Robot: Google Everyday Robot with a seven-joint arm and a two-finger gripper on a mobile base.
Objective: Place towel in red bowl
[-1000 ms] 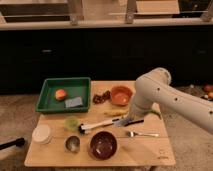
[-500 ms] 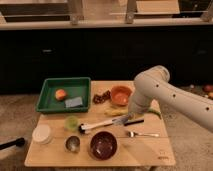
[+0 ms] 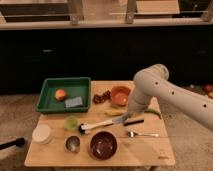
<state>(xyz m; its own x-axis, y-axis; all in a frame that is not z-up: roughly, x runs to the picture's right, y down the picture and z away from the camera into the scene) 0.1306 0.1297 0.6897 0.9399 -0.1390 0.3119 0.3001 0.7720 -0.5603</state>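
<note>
The towel is hidden; no triangular grey-blue cloth shows. The red bowl [image 3: 103, 145], dark red and empty, stands near the table's front edge. My gripper [image 3: 129, 116] hangs low over the middle of the table at the end of the white arm [image 3: 150, 82], which reaches in from the right. It is just in front of an orange bowl [image 3: 120, 95] and behind and to the right of the red bowl. The arm covers the table surface right beneath it.
A green tray [image 3: 47, 95] at the back left holds an orange object [image 3: 61, 94] and a small grey-blue pad [image 3: 73, 102]. A white-handled utensil [image 3: 100, 124], black-handled knife [image 3: 133, 121], fork [image 3: 142, 134], green cup [image 3: 72, 122], metal cup [image 3: 72, 144] and white cup [image 3: 41, 134] lie around the red bowl.
The arm's elbow has shifted slightly to the left. The gripper stays low over the middle of the table. Nothing on the table has moved.
</note>
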